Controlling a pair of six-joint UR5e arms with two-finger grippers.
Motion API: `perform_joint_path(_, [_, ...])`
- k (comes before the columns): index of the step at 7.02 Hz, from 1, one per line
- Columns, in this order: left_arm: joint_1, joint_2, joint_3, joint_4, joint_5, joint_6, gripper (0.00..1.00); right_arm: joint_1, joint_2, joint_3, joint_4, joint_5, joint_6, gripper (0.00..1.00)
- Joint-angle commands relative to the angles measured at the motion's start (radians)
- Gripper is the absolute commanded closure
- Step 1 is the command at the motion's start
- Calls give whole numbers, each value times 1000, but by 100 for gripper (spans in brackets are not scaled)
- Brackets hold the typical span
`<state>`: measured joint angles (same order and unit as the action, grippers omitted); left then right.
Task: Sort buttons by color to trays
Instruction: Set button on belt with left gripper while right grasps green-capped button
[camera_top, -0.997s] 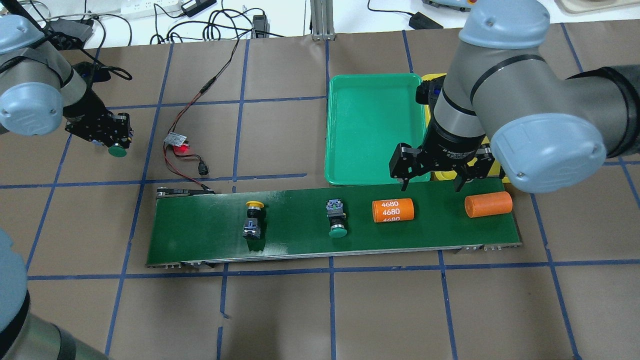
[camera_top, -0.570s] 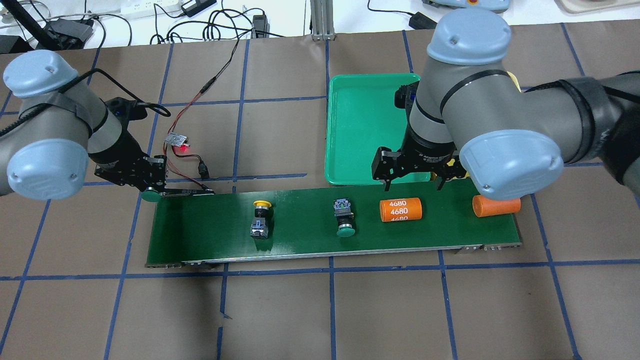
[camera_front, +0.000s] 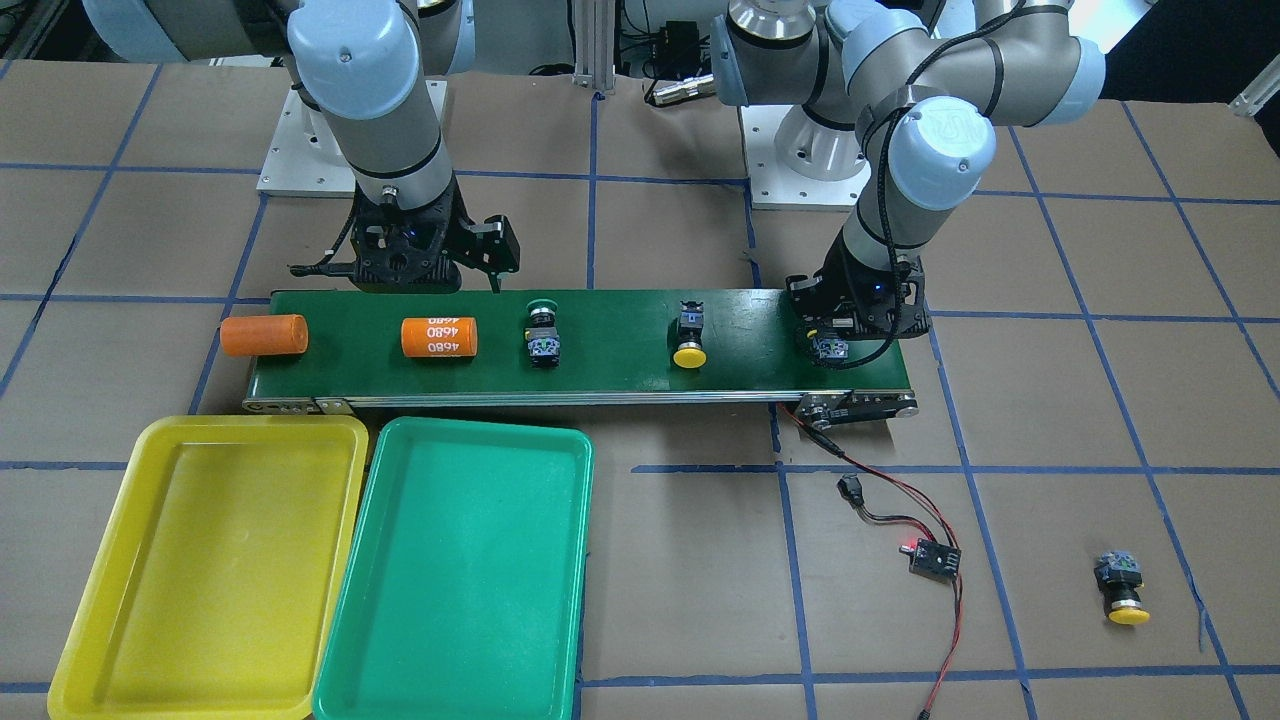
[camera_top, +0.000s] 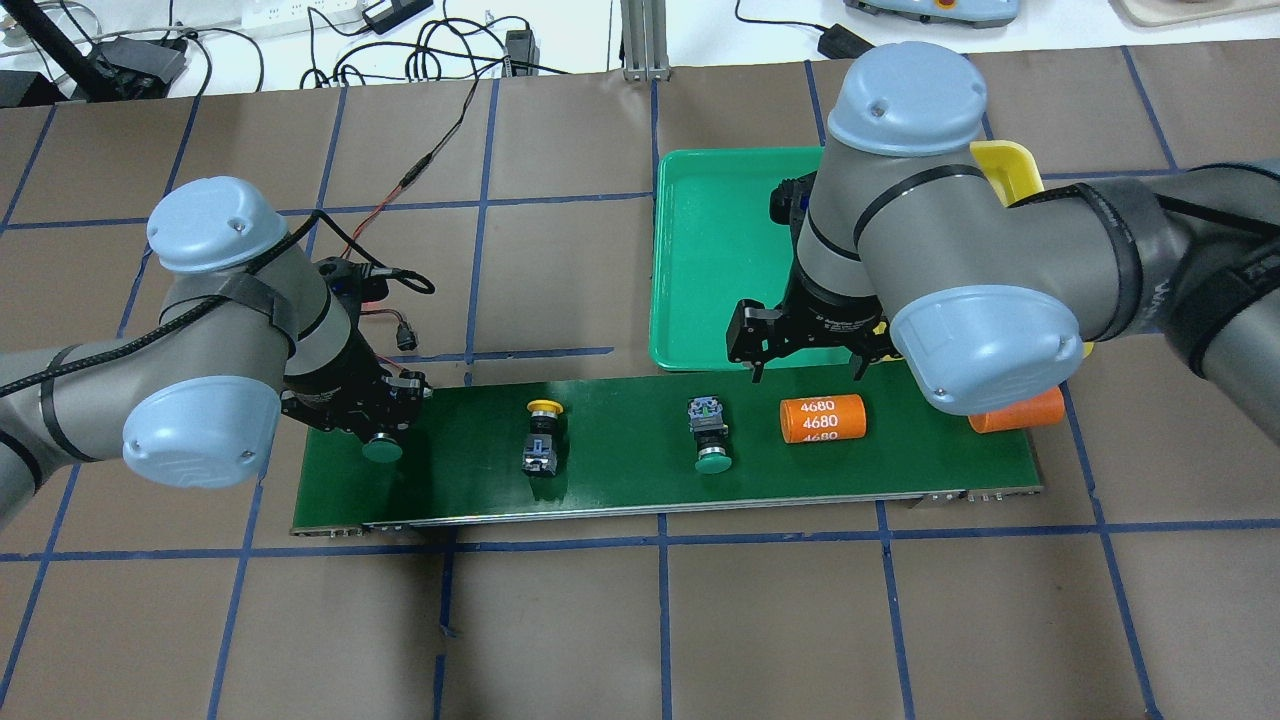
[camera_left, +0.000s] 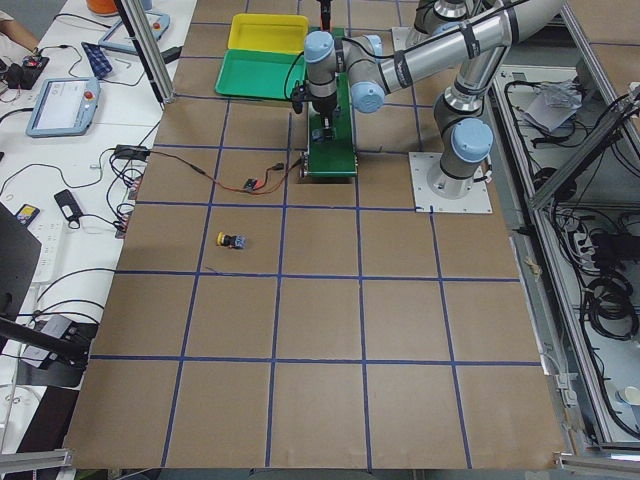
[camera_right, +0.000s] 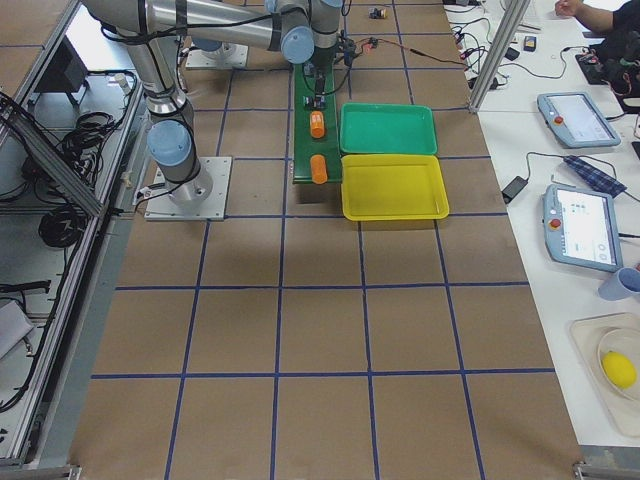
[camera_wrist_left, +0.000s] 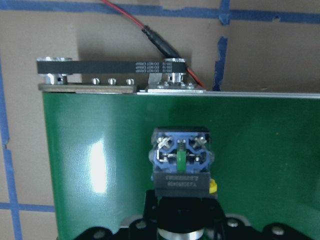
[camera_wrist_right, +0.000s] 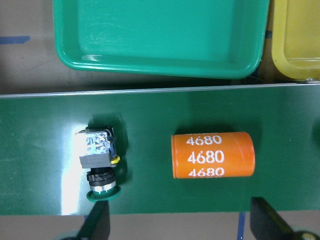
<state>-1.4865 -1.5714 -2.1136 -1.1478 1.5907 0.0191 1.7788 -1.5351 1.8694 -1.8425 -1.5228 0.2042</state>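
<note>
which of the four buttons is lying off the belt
The yellow-capped button alone on the brown table. The other yellow one and a green one lie on the belt; the second green one is held by the left gripper.

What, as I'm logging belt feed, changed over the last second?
The left gripper, shut on a green-capped button, carried it over the conveyor belt's left end. The loose buttons and orange cylinders on it drifted right. The open right gripper shifted left. Trays stayed.

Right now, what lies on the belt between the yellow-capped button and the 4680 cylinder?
A green-capped button, lying on its side on the belt; the overhead view shows it.
</note>
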Motion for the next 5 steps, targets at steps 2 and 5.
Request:
perform_joint_path(2, [18,2,25,27,8,4,0,71,64,31,-106,-11,69,4])
perform_joint_path(5, [165,-190,420,-162,25,175,0,71,95,99,-141,-13,63,2])
